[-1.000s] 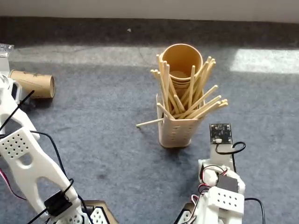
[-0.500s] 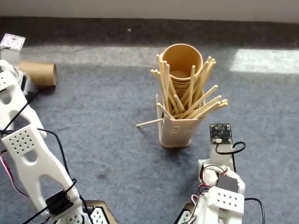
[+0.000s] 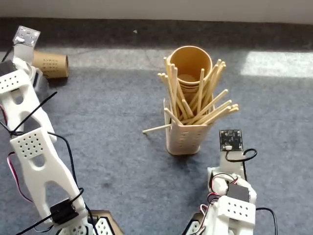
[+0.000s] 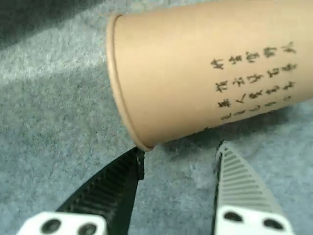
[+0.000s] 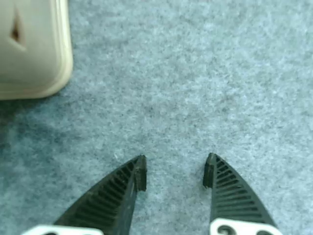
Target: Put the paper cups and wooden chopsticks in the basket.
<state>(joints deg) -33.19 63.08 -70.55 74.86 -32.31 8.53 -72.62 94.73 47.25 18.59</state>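
Paper cup (image 3: 51,66) lying before wide left tool (image 4: 180,152), second cup (image 3: 193,61) in basket (image 3: 185,139); right tool (image 5: 175,169) wide.

Rows of small dark printed characters on the paper cup (image 4: 186,73)

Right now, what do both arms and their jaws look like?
Left arm and right arm: white plastic shells with perforated panels, black cables, some red wires. Left gripper: one black ribbed jaw, one pale grey. Right gripper: both jaws black, ribbed, on white mounts.
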